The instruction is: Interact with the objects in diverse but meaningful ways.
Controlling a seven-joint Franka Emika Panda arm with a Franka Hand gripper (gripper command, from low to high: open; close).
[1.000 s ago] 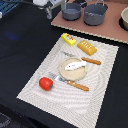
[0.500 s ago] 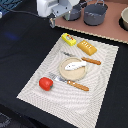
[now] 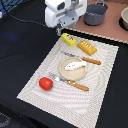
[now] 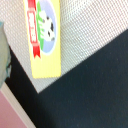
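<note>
A yellow rectangular packet [image 3: 69, 39] with a red label lies at the far corner of the woven placemat [image 3: 100, 92]. It fills much of the wrist view [image 4: 45, 35]. An orange-brown bread loaf [image 3: 87, 47] lies beside it. A white fish [image 3: 74, 65] rests on a round beige plate [image 3: 70, 73]. A red tomato [image 3: 46, 83] sits near the mat's front left. My gripper [image 3: 62, 31] hangs just above and behind the packet, not touching it. Its fingers are too blurred to show how they stand.
A wooden-handled knife [image 3: 84, 59] and fork [image 3: 70, 82] lie beside the plate. A grey pot [image 3: 95, 14] and a bowl [image 3: 124, 17] stand on the pink surface behind. The dark tabletop [image 4: 95, 95] surrounds the mat.
The arm has come forward from the back of the table and lowered towards the yellow packet. The toys have not moved.
</note>
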